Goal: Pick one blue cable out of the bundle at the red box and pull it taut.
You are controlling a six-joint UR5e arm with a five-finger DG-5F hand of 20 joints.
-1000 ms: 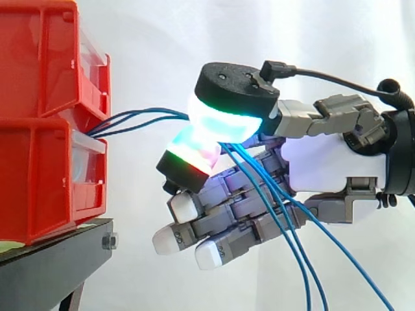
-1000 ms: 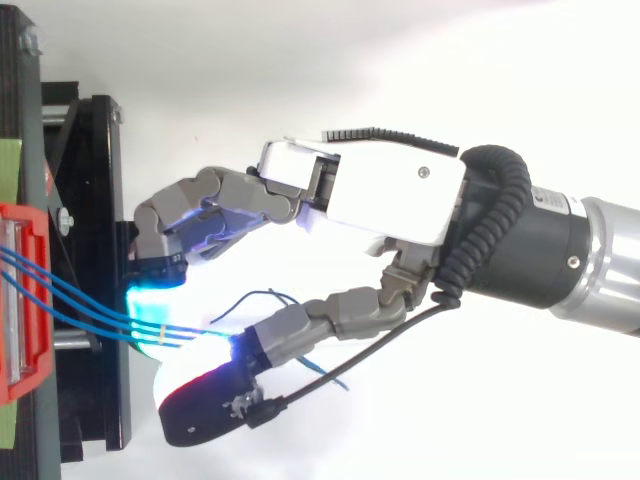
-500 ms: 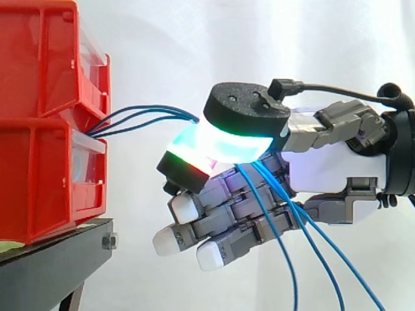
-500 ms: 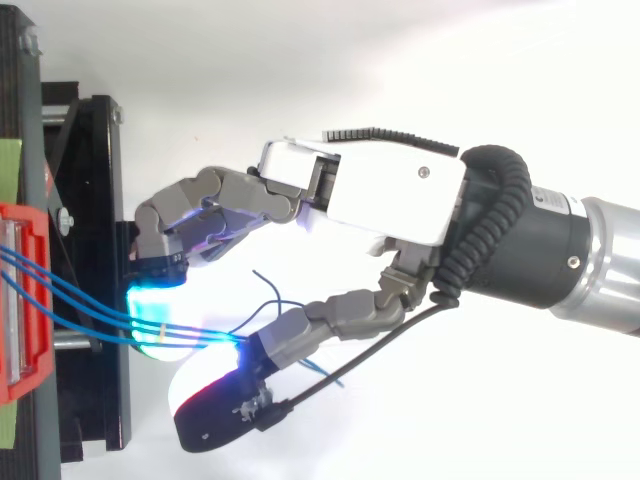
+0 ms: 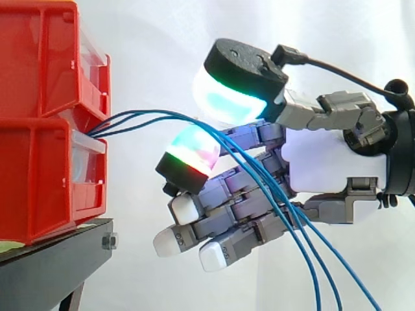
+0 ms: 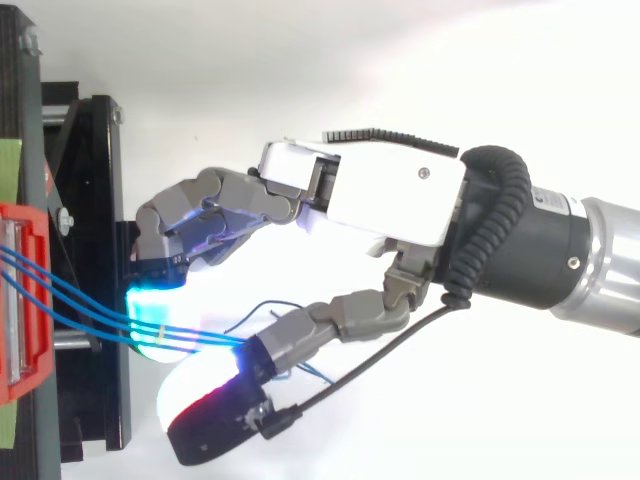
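Fingers [image 5: 191,154]: half-curled and relaxed, with a clear gap in the side view between the lower glowing pad and the thumb [image 5: 233,97] above it; nothing is clamped.
Hand [image 5: 331,162]: level with the front of the red box [image 5: 39,175] and near it, not touching it.
Blue cables [image 5: 149,116]: three come out of the slot between the upper and lower red bins, run together through the gap under the thumb, then hang down across the curled fingers and off the bottom edge.
Slack: they arc loosely between box and hand, so none is taut.
Step in hand, as I judge it: one cable is not yet singled out, and the pinch is to come.
Risk, wrong count: the three lie side by side, touching or nearly so, where they cross the pad in the top view [image 6: 160,332]; a pinch there would likely catch all of them.
Risk, slip: a thin cable on a rounded pad may slide off sideways if the thumb lands off-centre.
Risk, box: a hard pull on several could drag the bins on the black stand [image 5: 45,265].
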